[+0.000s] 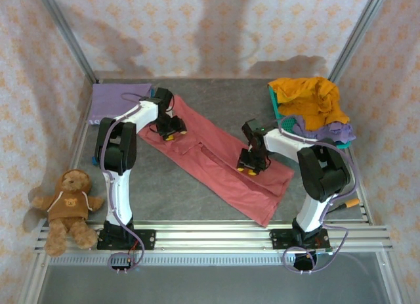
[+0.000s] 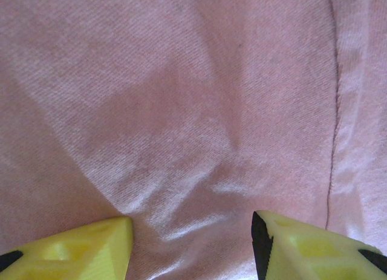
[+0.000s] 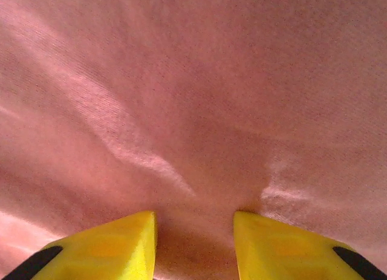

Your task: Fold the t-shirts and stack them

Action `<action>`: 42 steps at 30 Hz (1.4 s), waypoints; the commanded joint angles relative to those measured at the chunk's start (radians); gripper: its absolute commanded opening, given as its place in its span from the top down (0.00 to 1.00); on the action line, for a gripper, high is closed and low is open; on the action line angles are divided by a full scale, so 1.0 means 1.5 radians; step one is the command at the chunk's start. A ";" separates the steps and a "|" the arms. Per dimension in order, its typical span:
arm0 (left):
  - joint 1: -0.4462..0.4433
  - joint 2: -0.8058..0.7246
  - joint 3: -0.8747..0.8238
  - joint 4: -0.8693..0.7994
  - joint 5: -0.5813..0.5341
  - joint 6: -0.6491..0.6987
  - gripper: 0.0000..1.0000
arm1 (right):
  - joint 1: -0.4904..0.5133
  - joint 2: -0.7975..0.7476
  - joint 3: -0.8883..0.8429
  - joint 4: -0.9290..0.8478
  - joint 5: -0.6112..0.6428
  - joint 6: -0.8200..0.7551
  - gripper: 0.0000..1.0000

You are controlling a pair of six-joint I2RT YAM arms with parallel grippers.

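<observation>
The dusty red t-shirt (image 1: 216, 163) lies as a long folded strip running diagonally from back left to front right. My left gripper (image 1: 173, 132) presses down on its back-left part, and in the left wrist view the gripper (image 2: 192, 228) stands open, its yellow fingertips (image 2: 103, 244) resting on wrinkled red cloth (image 2: 181, 110). My right gripper (image 1: 250, 167) is down on the strip's middle right. Up close that gripper (image 3: 195, 225) is open too, with red cloth (image 3: 193, 98) dipping between the tips. A mustard orange t-shirt (image 1: 308, 99) and a lavender one (image 1: 316, 128) are heaped at the back right.
The heap rests on a teal basket (image 1: 281, 117). A folded lavender shirt (image 1: 118, 97) lies flat at the back left corner. A brown teddy bear (image 1: 69, 202) sits outside the left rail. Bare grey tabletop (image 1: 177, 192) shows in front of the red strip.
</observation>
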 commanded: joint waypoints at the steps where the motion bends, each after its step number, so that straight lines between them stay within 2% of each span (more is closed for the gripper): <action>1: -0.009 0.066 0.035 0.017 0.014 0.000 0.46 | -0.003 -0.018 -0.020 -0.004 0.026 -0.002 0.61; 8: -0.030 0.187 0.221 -0.028 0.033 0.013 0.46 | -0.007 -0.046 -0.050 -0.007 0.036 -0.006 0.61; 14: -0.031 0.298 0.449 -0.072 0.069 0.044 0.45 | -0.006 -0.056 -0.082 0.041 -0.022 0.017 0.61; 19: -0.018 0.367 0.614 -0.126 0.089 0.026 0.45 | -0.001 -0.050 -0.081 0.050 -0.045 0.025 0.61; 22: -0.019 0.334 0.597 -0.113 0.093 0.019 0.45 | 0.012 -0.042 -0.085 0.071 -0.063 0.042 0.61; 27: -0.019 0.225 0.464 -0.068 0.079 0.021 0.44 | 0.047 -0.022 -0.087 0.088 -0.062 0.065 0.61; 30: -0.019 0.184 0.425 -0.090 0.062 0.047 0.44 | 0.066 -0.014 -0.090 0.096 -0.060 0.081 0.61; 35: -0.019 0.156 0.391 -0.139 0.031 0.085 0.43 | 0.086 -0.008 -0.099 0.145 -0.069 0.137 0.61; 42: -0.020 0.159 0.318 -0.063 0.058 0.040 0.42 | 0.090 -0.008 -0.140 0.287 -0.095 0.282 0.61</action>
